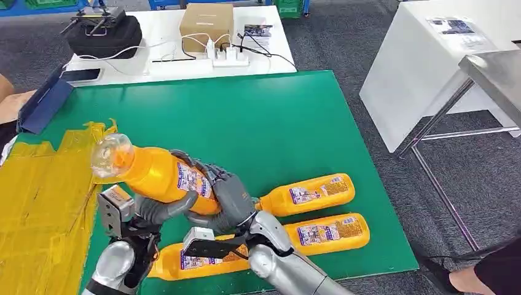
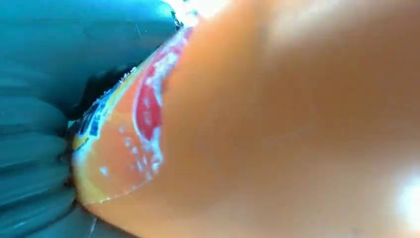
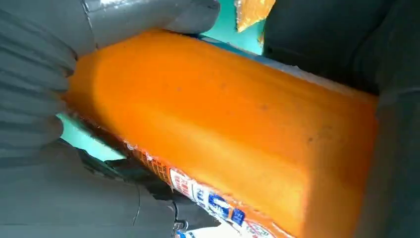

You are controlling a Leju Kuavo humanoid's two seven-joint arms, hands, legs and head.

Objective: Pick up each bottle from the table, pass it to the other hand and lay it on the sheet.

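An orange bottle (image 1: 153, 175) with a clear cap end hangs tilted above the green mat (image 1: 258, 123), cap toward the yellow sheet (image 1: 43, 203). My right hand (image 1: 228, 195) wraps the bottle's labelled lower part, and my left hand (image 1: 156, 212) grips it from beneath, thumb against its side. The left wrist view has the bottle (image 2: 277, 129) pressed close to my left hand (image 2: 29, 163). In the right wrist view my right hand (image 3: 39, 99) clasps its orange body (image 3: 223, 129). Three more bottles lie on the mat: one (image 1: 307, 193) behind my right hand, another (image 1: 335, 232) nearer, a third (image 1: 175, 261) under my arms.
A white table (image 1: 153, 67) behind the mat carries a black bag (image 1: 104, 34), a cardboard box (image 1: 206, 24) and a power strip (image 1: 230, 58). A white cabinet (image 1: 424, 67) and a metal table (image 1: 497, 74) stand right. A blue folder (image 1: 43, 104) leans at the mat's left.
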